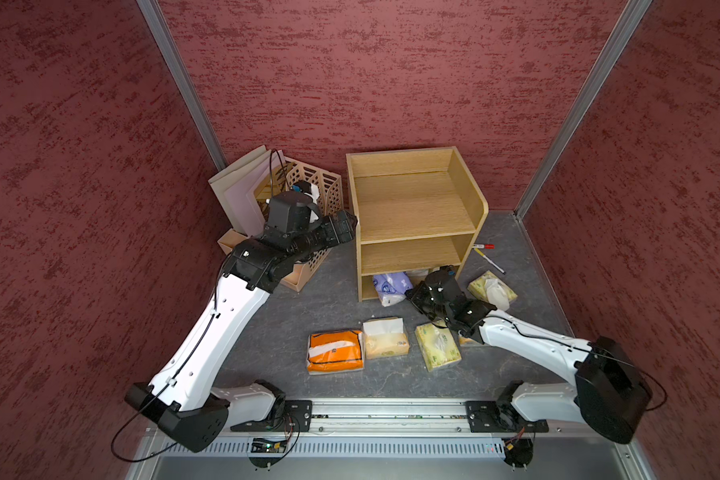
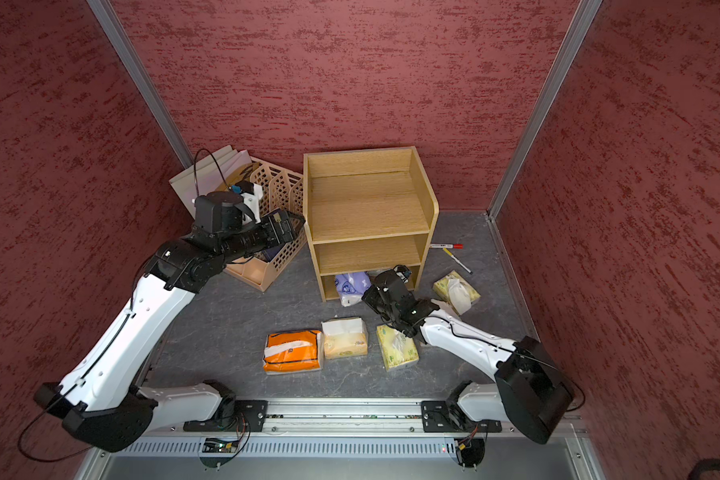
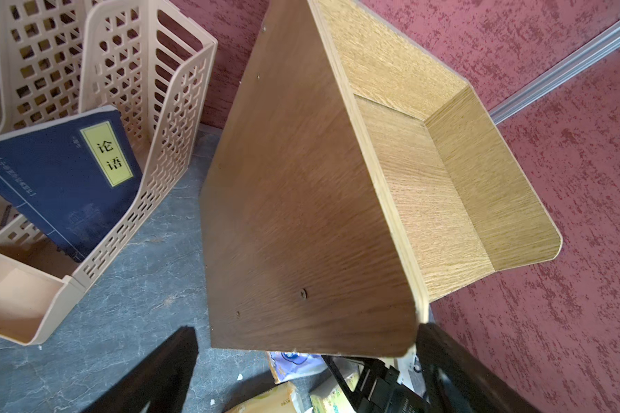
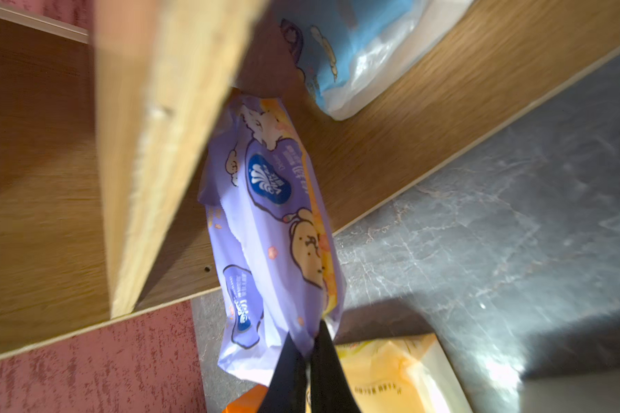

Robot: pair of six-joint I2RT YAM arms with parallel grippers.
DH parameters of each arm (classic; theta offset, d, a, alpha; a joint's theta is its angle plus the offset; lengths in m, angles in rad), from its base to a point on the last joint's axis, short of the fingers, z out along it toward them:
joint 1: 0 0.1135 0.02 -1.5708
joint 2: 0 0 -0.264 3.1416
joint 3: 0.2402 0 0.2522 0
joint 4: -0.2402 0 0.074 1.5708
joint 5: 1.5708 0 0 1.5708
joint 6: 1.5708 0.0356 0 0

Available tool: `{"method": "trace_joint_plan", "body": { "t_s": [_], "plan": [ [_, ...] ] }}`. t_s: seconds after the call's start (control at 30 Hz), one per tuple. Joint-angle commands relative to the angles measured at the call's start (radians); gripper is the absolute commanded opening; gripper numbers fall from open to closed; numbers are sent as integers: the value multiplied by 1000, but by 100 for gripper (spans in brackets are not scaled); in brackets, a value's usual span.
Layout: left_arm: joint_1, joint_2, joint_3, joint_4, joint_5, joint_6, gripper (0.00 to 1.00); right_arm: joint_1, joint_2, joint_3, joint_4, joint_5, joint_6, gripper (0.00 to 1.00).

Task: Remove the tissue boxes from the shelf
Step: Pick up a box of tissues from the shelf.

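Your right gripper [image 4: 310, 345] is pinched onto the purple tissue pack [image 4: 272, 221], half out of the bottom tier of the shelf [image 1: 416, 208]; a light blue pack [image 4: 340, 46] lies deeper inside. Your left gripper [image 1: 347, 224] stands spread beside the shelf. Grey marbled tabletop [image 1: 267, 332] lies before it, red textured walls [image 1: 350, 83] behind.

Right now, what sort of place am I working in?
Probably a staged office corner inside a robot test booth: red wall panels on aluminium posts, a small wooden shelf, a lattice file holder beside it.
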Motion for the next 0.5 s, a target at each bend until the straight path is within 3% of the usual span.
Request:
{"method": "trace_joint_plan", "body": {
  "t_s": [0.0, 0.47],
  "plan": [
    [13, -27, 4, 13, -15, 25, 100, 14, -59, -13, -117, 8, -33, 0],
    [78, -59, 38, -25, 11, 52, 100, 41, -302, 35, -466, -177, -170, 0]
  ]
}}
